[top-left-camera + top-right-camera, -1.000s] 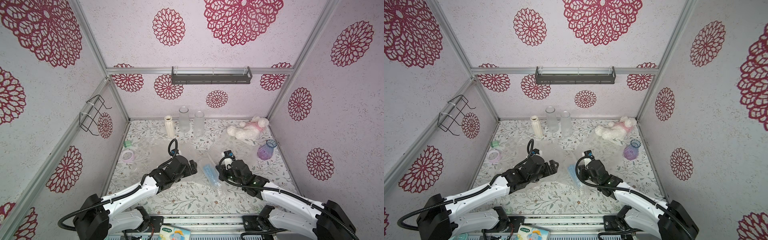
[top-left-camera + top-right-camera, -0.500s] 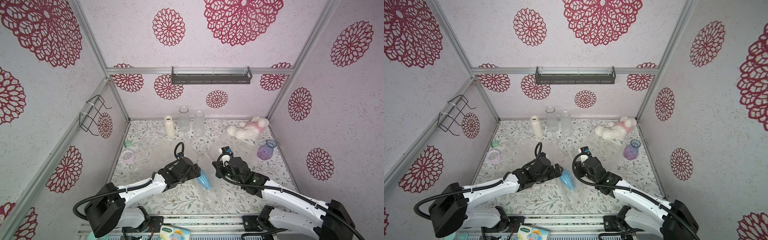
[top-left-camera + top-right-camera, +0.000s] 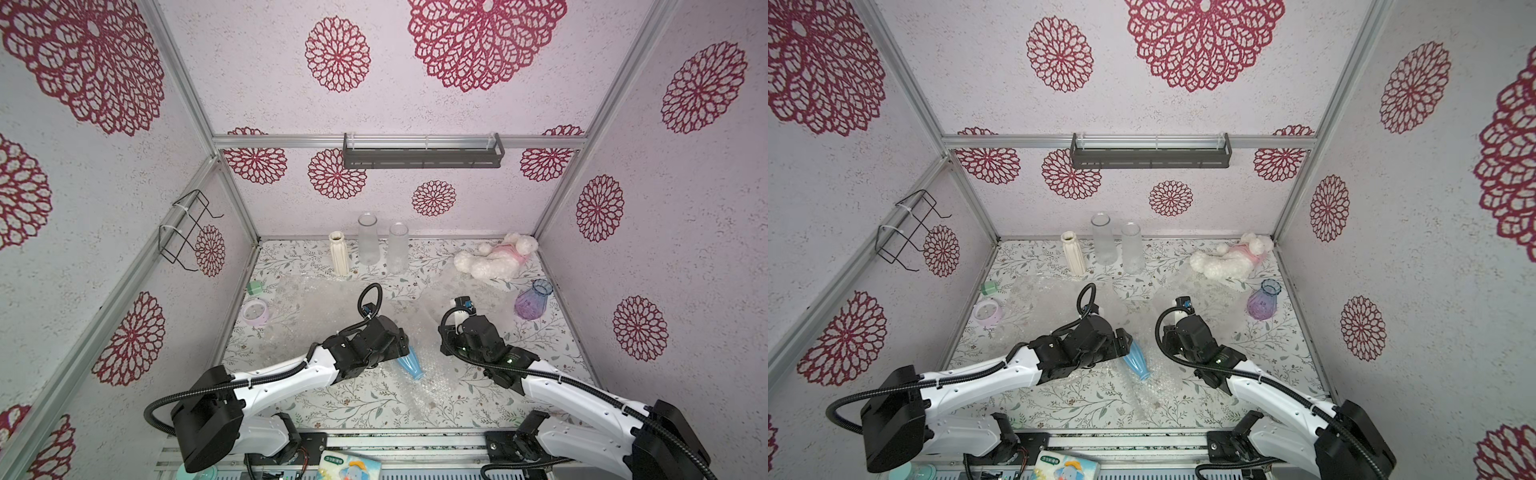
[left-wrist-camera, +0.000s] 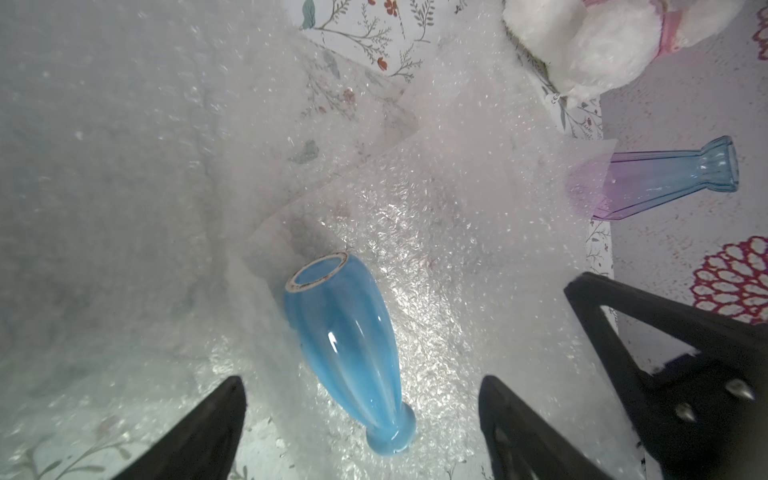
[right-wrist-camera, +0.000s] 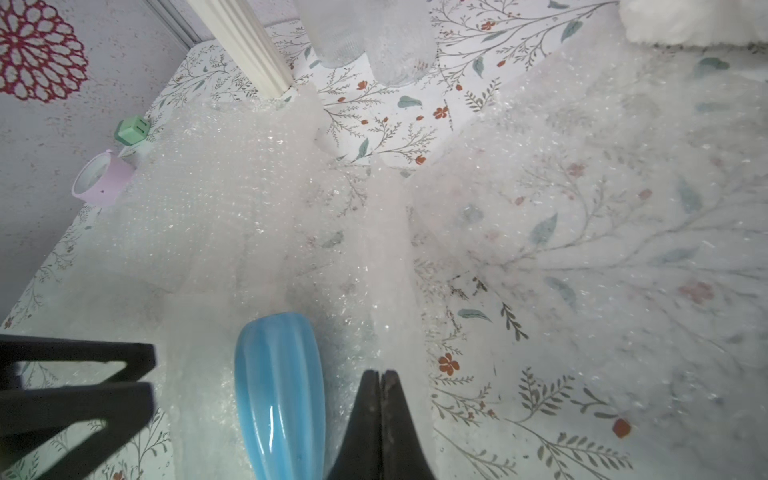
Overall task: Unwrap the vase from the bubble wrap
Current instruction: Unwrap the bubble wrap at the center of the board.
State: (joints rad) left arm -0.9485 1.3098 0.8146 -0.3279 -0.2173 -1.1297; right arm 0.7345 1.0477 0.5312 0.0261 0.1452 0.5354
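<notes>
A blue vase is seen lying on its side, uncovered, on top of the bubble wrap. It lies toward the front edge of the table, about midway between the side edges. In both top views its narrow neck is turned toward the front edge and its wider end toward the back. The left gripper is held spread wide, its fingers set on either side of the vase's neck with clear gaps, so nothing is grasped by it. The right gripper is clenched tight just beside the vase's body. A raised fold of the wrap runs away from its tips, and that fold appears to be pinched there, though the contact itself is not clearly shown. More of the wrap is spread flat across the middle of the table. Along the back edge a cream ribbed vase and two clear glass cylinders are stood upright. A white plush toy is laid near the back right corner. A purple-and-blue glass vase is stood by the right edge. A pink ring and a small green block are placed near the left edge.
</notes>
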